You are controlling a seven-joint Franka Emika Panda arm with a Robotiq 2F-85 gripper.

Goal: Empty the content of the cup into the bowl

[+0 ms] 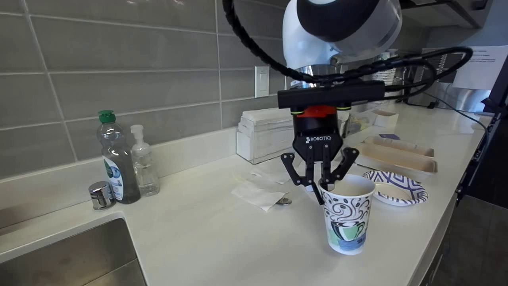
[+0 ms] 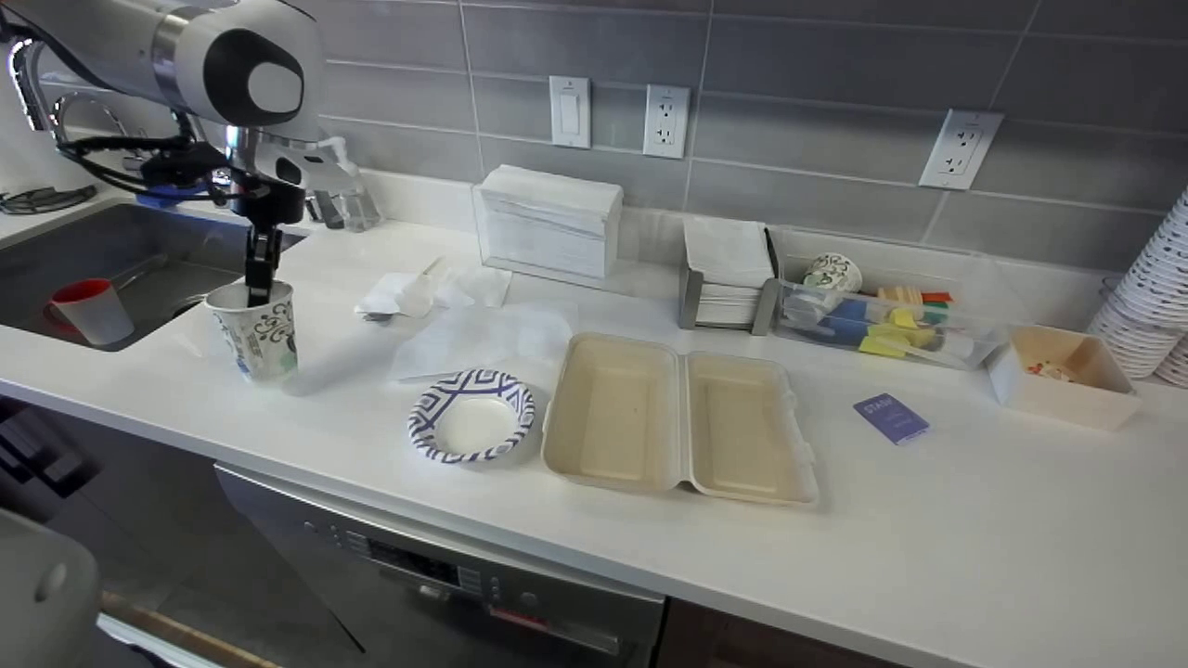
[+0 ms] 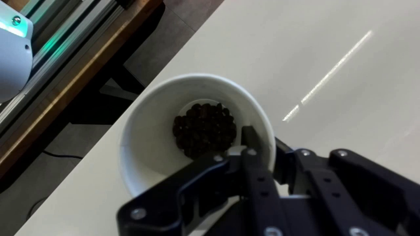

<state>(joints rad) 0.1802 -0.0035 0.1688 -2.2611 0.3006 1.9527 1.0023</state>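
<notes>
Tool (image 1: 322, 192) pinches the cup (image 1: 347, 216) by its rim, fingers (image 3: 250, 137) seemingly almost together.

Pincer (image 3: 264, 136) astride cup (image 3: 149, 131) rim

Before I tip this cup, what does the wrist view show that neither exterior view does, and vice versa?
Only the wrist view shows the dark, bean-like pieces at the bottom of the cup. Only the exterior views, both of them, show the bowl with its blue-patterned rim and the open tan container beside it. All views share the cup, the gripper at its rim, and the white counter.
</notes>
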